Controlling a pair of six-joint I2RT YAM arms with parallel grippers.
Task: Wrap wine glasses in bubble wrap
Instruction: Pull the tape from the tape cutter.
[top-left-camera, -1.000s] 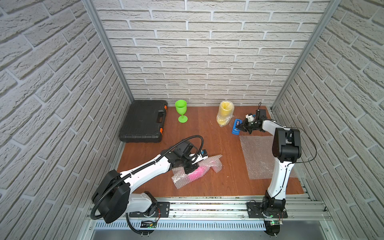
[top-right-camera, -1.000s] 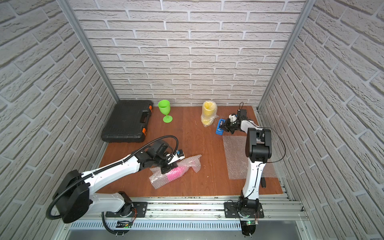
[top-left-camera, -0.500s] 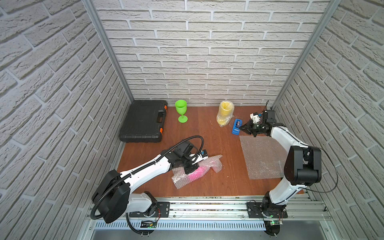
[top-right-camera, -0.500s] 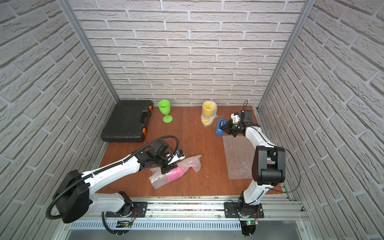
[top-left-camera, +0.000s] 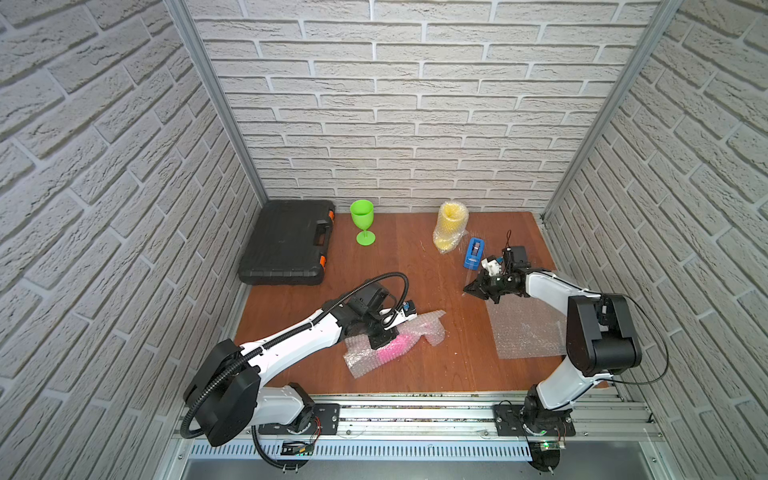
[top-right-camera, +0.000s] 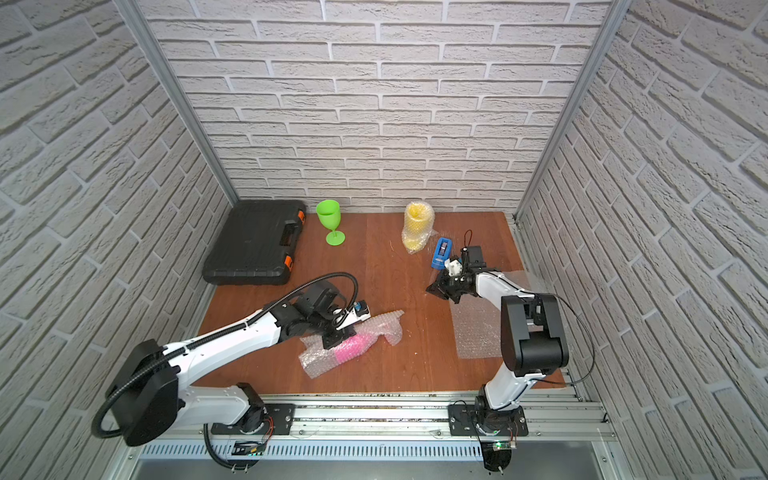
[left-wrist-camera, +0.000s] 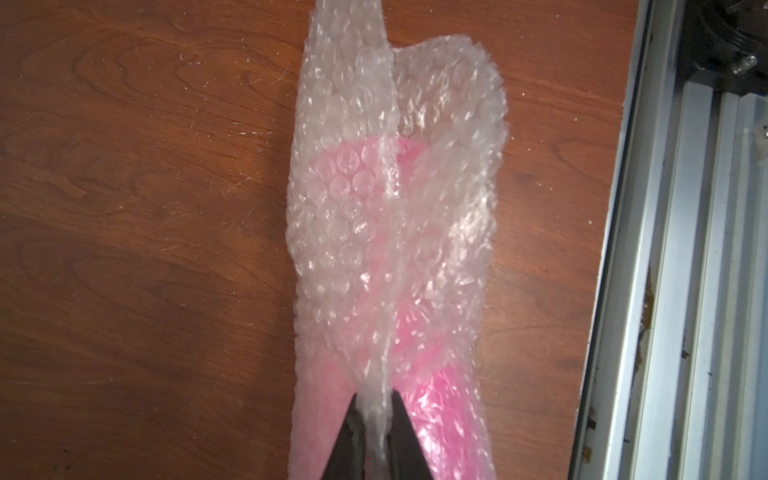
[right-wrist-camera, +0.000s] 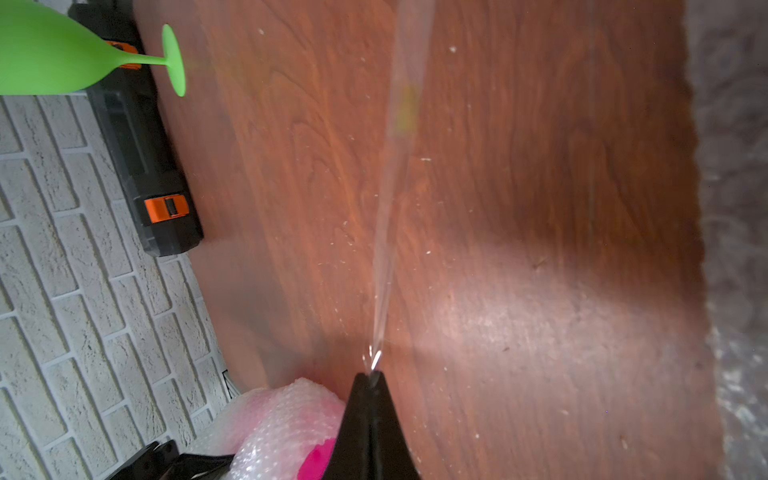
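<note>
Toward the front of the table (top-left-camera: 419, 266), bubble wrap (top-left-camera: 430, 328) is lying rolled around the pink goblet (top-left-camera: 394, 348). The left gripper (left-wrist-camera: 376, 401) is clamping the seam; the right gripper (right-wrist-camera: 370, 376) is pinching a clear tape strip (right-wrist-camera: 388, 249). Sealing step, I'd say: tape needs carrying onto that seam.

A robot lab cell: brick-pattern panels (top-left-camera: 415, 124) in an aluminium frame (top-left-camera: 217, 104) around a tabletop (top-left-camera: 415, 365), arms (top-left-camera: 291, 340) bolted to a rail (top-left-camera: 415, 415).
</note>
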